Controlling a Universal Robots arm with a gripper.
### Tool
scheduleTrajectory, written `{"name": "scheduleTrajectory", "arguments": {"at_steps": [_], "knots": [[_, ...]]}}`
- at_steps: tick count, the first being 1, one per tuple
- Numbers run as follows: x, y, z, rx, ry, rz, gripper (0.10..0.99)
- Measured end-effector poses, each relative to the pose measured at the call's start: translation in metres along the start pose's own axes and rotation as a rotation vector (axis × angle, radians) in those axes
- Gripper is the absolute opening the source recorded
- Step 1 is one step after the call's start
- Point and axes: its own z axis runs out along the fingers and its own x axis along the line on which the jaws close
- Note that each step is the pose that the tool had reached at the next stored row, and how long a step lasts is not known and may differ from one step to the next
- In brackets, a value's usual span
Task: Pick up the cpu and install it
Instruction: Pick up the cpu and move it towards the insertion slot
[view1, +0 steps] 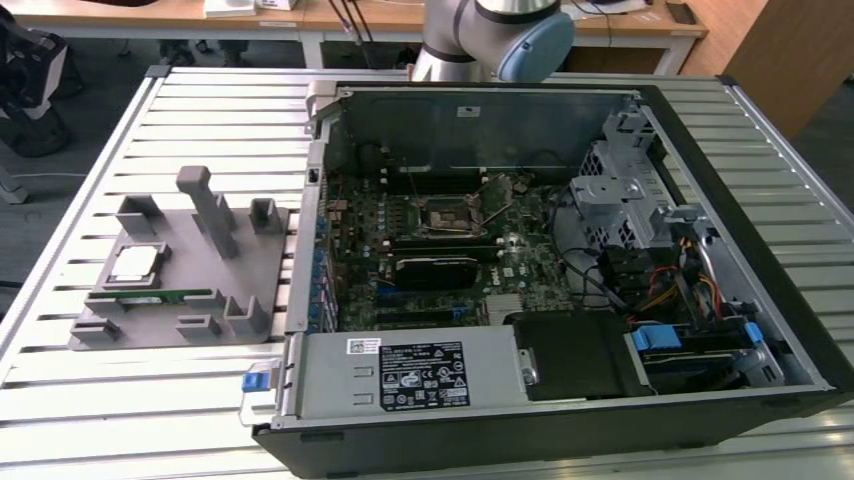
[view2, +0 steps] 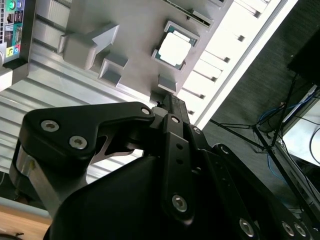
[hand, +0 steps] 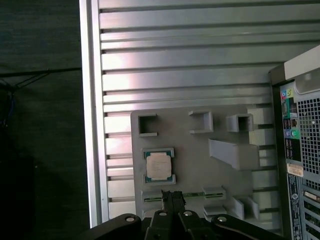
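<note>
While the cpu lies flat in a square pocket of the grey holder, walled in to stay square for pickup | holder near the desk edge, beside the computer case | gripper clenched, empty, high up and away from the cpu, not touching.

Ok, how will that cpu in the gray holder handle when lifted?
The cpu looks thin and flat, probably stiff and light. Its smooth metal top may be slippery. Seated in a recess of the gray holder, it likely won't slide.
</note>
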Motion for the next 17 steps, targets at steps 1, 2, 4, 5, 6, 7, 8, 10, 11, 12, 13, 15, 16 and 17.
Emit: {"name": "scheduleTrajectory", "arguments": {"at_steps": [1,2,4,5,6,7,8,10,11,12,13,15,16,17], "knots": [[0.0,0.0,0.0008,0.0,-0.0001,0.0,0.106],[0.0,-0.0001,0.0015,0.0,0.0,0.0,0.106],[0.0,-0.0001,0.0028,0.0,0.0001,0.0,0.106],[0.0001,-0.0001,0.0035,0.0,0.0002,0.0,0.106],[0.0001,-0.0001,0.0042,0.0,0.0004,0.0,0.106],[0.0001,-0.0002,0.005,0.0,0.0006,0.0,0.106],[0.0002,-0.0002,0.0057,0.0,0.0011,0.0,0.106],[0.0002,-0.0002,0.0072,0.0,0.0018,0.0,0.106],[0.0002,-0.0003,0.0079,0.0,0.0021,0.0,0.106],[0.0002,-0.0003,0.0088,0.0,0.002,0.0,0.106],[0.0002,-0.0004,0.0094,0.0,0.0025,0.0,0.106],[0.0002,-0.0004,0.0109,0.0,0.0028,0.0,0.106],[0.0002,-0.0005,0.0115,0.0,0.003,0.0,0.106],[0.0003,-0.0005,0.0122,0.0,0.003,0.0,0.106]]}}
